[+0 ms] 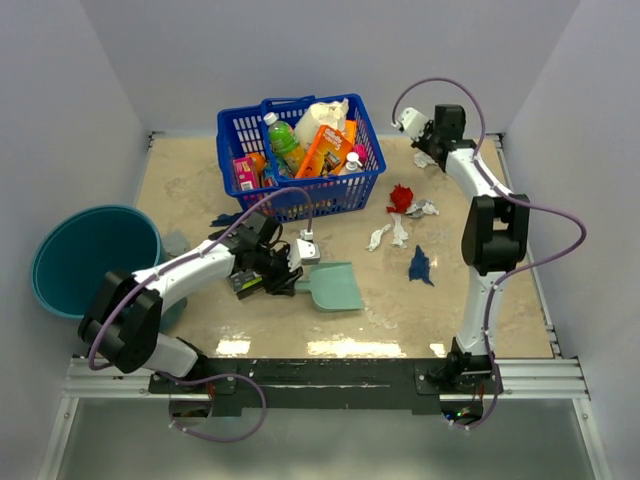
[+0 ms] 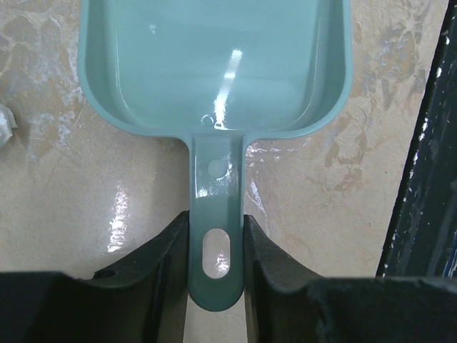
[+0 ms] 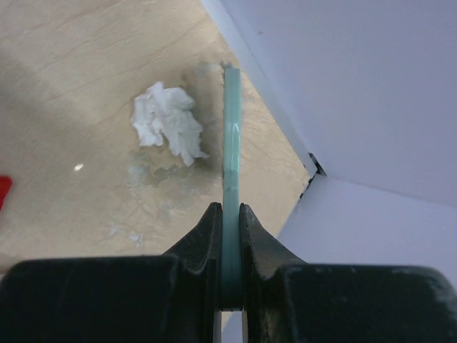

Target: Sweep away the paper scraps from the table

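Observation:
My left gripper (image 1: 290, 270) (image 2: 216, 223) is shut on the handle of the mint-green dustpan (image 1: 336, 288) (image 2: 214, 64), which lies flat on the table (image 1: 500, 300). My right gripper (image 1: 420, 135) (image 3: 228, 214) is shut on the thin mint-green brush handle (image 3: 232, 143) at the far right corner. A white paper wad (image 1: 425, 158) (image 3: 168, 121) lies just beside the brush. More scraps lie right of centre: a red one (image 1: 401, 197), white ones (image 1: 398, 232) and a dark blue one (image 1: 420, 265). Another dark blue scrap (image 1: 225, 218) lies left of the basket.
A blue basket (image 1: 300, 192) full of bottles and packets stands at the back centre. A round teal bucket (image 1: 90, 260) stands off the left edge. A black-and-green packet (image 1: 245, 283) lies under my left wrist. White walls close in the far right corner (image 3: 343, 86).

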Robot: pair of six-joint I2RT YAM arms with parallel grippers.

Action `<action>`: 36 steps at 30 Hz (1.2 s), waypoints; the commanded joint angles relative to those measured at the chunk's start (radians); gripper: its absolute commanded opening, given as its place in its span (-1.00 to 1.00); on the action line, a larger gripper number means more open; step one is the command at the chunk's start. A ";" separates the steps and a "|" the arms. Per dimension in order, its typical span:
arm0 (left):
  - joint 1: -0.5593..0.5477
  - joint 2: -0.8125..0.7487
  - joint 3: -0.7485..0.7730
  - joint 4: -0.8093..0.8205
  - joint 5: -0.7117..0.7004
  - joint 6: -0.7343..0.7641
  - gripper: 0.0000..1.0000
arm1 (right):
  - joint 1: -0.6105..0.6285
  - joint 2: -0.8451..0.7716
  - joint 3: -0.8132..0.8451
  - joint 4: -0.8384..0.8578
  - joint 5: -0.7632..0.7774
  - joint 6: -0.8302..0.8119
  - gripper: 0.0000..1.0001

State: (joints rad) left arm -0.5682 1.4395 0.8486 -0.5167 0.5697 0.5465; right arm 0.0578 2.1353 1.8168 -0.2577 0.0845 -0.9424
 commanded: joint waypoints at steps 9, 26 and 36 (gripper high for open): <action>0.022 0.005 0.063 0.030 0.090 -0.008 -1.00 | 0.002 -0.248 -0.293 -0.287 -0.208 -0.346 -1.00; 0.017 0.012 0.032 0.130 -0.243 -0.100 -1.00 | 0.201 -0.788 -0.590 -0.385 -0.138 0.464 -1.00; 0.014 0.032 0.093 -0.005 -0.301 -0.043 -1.00 | 0.201 -0.723 -0.570 -0.347 0.154 0.674 -1.00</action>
State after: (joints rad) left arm -0.5510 1.4590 0.9001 -0.4740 0.2974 0.4751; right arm 0.2569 1.3941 1.2198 -0.6300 0.0822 -0.4099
